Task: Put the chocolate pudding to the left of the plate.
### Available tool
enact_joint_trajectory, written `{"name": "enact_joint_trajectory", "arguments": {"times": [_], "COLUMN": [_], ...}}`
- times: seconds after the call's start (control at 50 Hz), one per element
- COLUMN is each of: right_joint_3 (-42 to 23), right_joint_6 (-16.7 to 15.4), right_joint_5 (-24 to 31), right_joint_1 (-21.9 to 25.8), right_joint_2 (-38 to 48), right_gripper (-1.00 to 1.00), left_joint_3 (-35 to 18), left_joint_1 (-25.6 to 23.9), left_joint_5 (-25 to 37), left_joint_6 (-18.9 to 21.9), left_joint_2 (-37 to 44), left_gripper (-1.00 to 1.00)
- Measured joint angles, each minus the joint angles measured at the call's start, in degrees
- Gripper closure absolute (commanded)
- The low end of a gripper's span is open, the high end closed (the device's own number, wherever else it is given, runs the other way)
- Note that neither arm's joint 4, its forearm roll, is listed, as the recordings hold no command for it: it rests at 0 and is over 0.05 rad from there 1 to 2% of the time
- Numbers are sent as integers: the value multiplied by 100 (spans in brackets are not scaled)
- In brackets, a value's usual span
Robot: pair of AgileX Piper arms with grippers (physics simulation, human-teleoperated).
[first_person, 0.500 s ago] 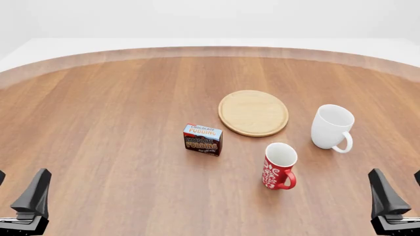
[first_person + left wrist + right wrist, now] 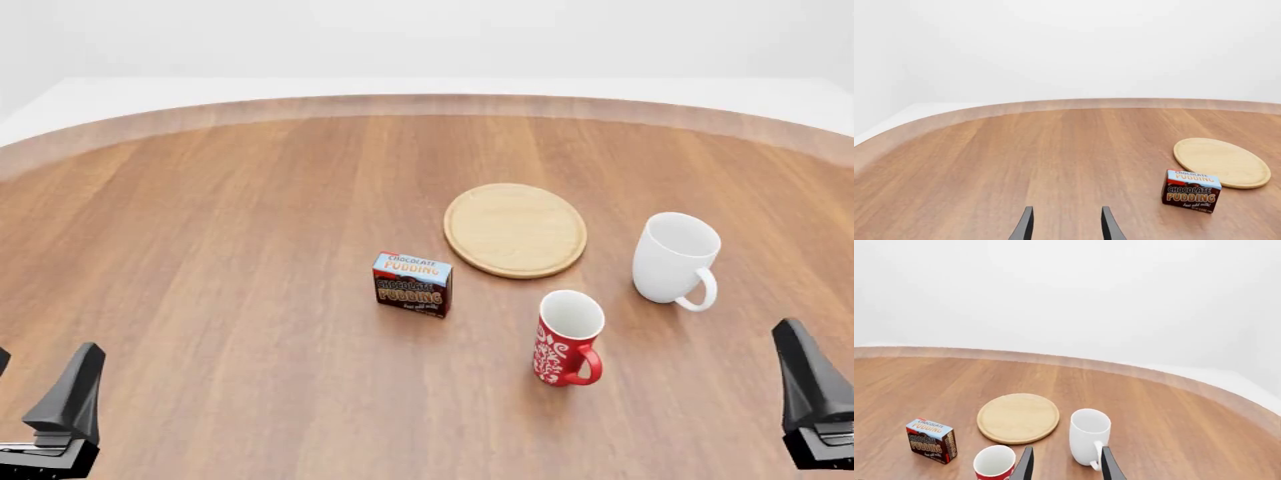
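Wooden worktop (image 2: 227, 250), curved far edge with paler rim band, plain white backdrop behind. White mug (image 2: 674, 256) upright on right side, handle toward near edge. Red mug (image 2: 567, 336) with white pattern, upright, nearer than white mug and just left of it, handle on right; mugs apart.

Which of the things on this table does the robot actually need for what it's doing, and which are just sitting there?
Needed for the job:
- chocolate pudding, the box to be moved
- plate, the marker it goes left of

Just sitting there:
- red mug, standing near the plate
- white mug, standing to the plate's right
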Motion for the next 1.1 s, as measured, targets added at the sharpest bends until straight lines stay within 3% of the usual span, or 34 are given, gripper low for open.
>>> {"name": "enact_joint_trajectory", "arguments": {"times": [0.36,0.68,0.86,1.1], "right_joint_3": [-2005,-3607,-4223,-4572], "right_joint_6": [-1079,-2167,-2426,-2617], "right_joint_5": [-233,52,309,515], "right_joint_1": [817,1765,2132,2452], "right_joint_2": [2363,4460,5388,6311], "right_gripper": [-100,-100,-100,-100], "left_joint_3": [0,0,0,0], "left_joint_1": [0,0,0,0], "left_joint_5": [0,0,0,0], "left_joint_6": [0,0,0,0], "left_joint_2": [0,0,0,0], "left_gripper": [-100,-100,-100,-100]}}
